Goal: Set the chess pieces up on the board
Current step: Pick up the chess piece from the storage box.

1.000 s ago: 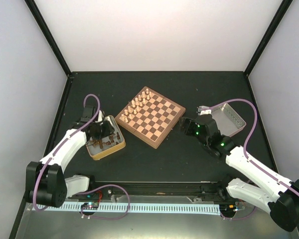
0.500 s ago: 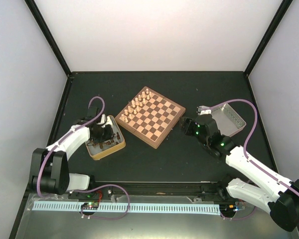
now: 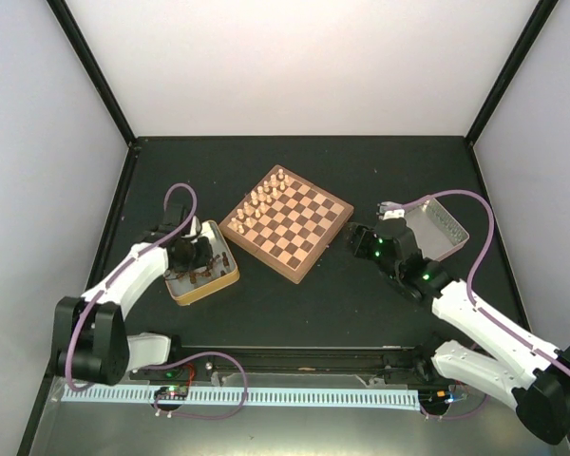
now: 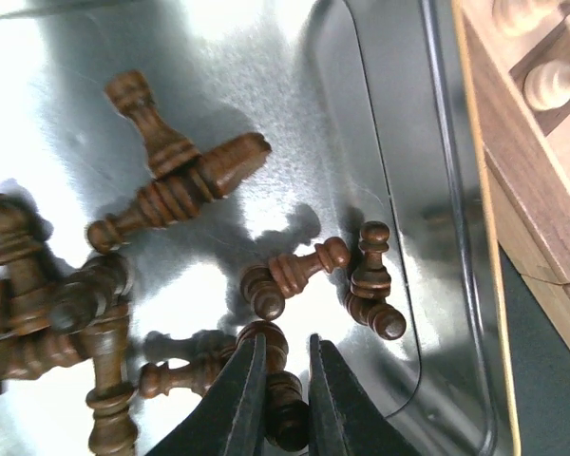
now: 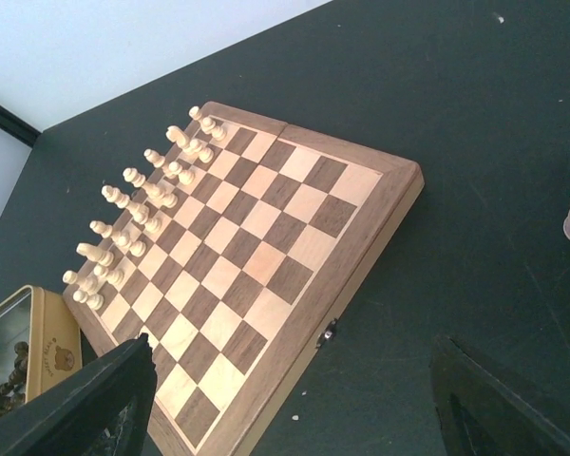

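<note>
With only cream chessmen [image 5: 138, 204] standing on the chessboard [image 5: 294, 228], the left gripper [image 4: 285, 347] is pinching one of the dark brown chessmen [image 4: 176, 185] heaped in the metal tin [image 4: 361, 114] beside it, while the right gripper [image 5: 294, 404] is hovering wide open and empty.

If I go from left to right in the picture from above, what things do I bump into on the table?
Yellow tin of dark chess pieces → chessboard → right arm's fingers → silver tray.
</note>
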You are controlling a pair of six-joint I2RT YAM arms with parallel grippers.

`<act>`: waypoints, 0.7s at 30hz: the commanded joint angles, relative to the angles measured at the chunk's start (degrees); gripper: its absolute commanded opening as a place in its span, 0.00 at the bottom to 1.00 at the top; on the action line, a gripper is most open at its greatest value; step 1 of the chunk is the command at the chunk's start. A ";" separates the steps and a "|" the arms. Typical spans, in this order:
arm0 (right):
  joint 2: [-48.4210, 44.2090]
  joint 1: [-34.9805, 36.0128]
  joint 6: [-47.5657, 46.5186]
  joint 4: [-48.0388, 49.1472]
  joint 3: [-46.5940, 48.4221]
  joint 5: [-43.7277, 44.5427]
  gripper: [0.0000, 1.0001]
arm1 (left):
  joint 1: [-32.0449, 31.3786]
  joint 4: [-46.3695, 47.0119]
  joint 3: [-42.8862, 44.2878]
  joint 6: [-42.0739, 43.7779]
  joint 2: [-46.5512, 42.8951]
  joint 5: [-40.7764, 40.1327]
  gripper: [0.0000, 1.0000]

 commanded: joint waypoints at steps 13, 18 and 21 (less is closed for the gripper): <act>-4.26 -0.15 3.40 -1.74 -0.47 4.66 0.79 | -5.94 -6.79 11.47 1.79 -7.70 4.05 0.09; -6.32 -0.20 3.84 -2.81 -1.10 6.40 0.79 | -14.13 -0.33 14.19 -1.09 -5.04 7.43 0.10; -7.38 -0.16 4.30 -3.69 -1.26 6.95 0.79 | -19.37 1.38 18.73 -1.56 1.12 6.85 0.10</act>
